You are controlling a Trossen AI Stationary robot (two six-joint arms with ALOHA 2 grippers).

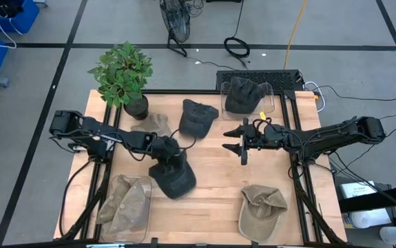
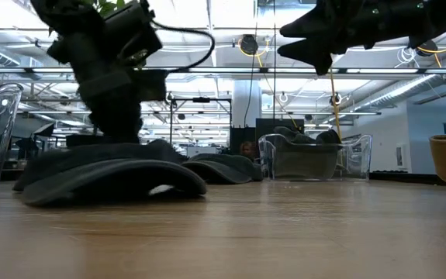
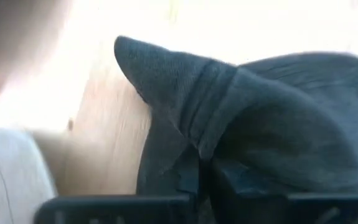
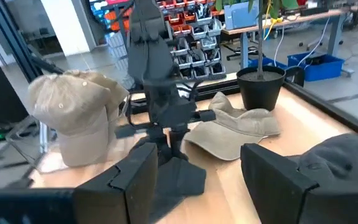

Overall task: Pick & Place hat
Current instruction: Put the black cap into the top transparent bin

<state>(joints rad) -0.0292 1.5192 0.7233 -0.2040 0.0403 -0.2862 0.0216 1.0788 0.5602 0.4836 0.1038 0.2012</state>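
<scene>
A dark grey hat (image 1: 175,179) lies on the wooden table, left of centre, and the low view shows it resting flat on its brim (image 2: 106,182). My left gripper (image 1: 167,160) stands over the hat's crown, slanting down from the table's left side, and is shut on it. My right gripper (image 1: 232,138) hovers above the table right of centre. It points level toward the left arm and is open with nothing between its fingers (image 4: 135,180). My left gripper pinches a raised fold of the hat's crown cloth (image 3: 194,134) between its two fingers, coming slanting down from above and from the table's left. The cloth bunches into a ridge at the fingers. The hat still lies on the table (image 2: 153,190).
Another dark hat (image 1: 198,116) and a tan hat (image 1: 158,125) lie at the back beside a potted plant (image 1: 124,76). Clear bins hold a tan hat (image 1: 125,203) near left and a dark hat (image 1: 244,93) far right. A tan hat (image 1: 262,210) lies near right.
</scene>
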